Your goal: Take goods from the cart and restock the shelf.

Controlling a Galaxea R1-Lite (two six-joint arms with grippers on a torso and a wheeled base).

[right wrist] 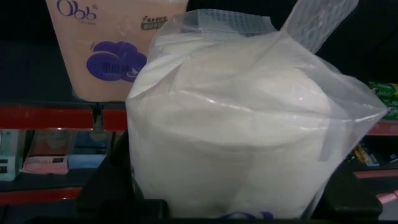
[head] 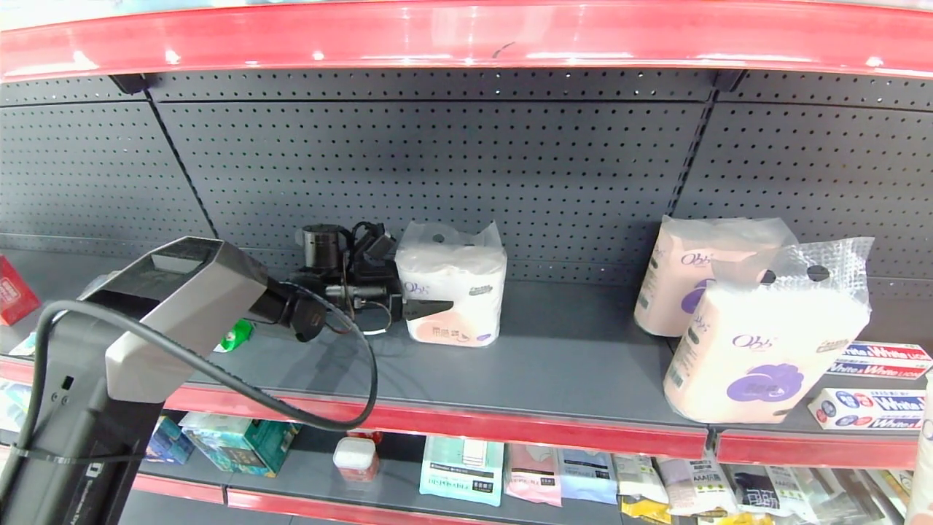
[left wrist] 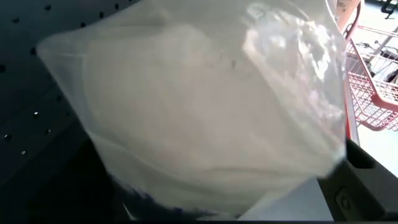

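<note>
A white tissue pack (head: pixel 455 273) stands on the grey shelf (head: pixel 554 364), left of its middle. My left gripper (head: pixel 417 308) comes in from the left and is closing on it, one dark finger across its front. The same pack (left wrist: pixel 205 112) sits right against the left wrist camera. My right gripper (right wrist: pixel 230 202) is shut on another white tissue pack (right wrist: pixel 242 124), held in front of the shelf edge. A sliver of that pack (head: pixel 924 452) shows at the far right. The red cart (left wrist: pixel 373 81) is in front of the shelf.
Two pink-and-white tissue packs (head: pixel 765 343) (head: pixel 700 270) stand at the shelf's right, the front one just behind the red edge (head: pixel 583 430). Toothpaste boxes (head: pixel 875 379) lie beside them. A red box (head: pixel 13 292) and a green item (head: pixel 235 335) sit at the left. The lower shelf holds several goods.
</note>
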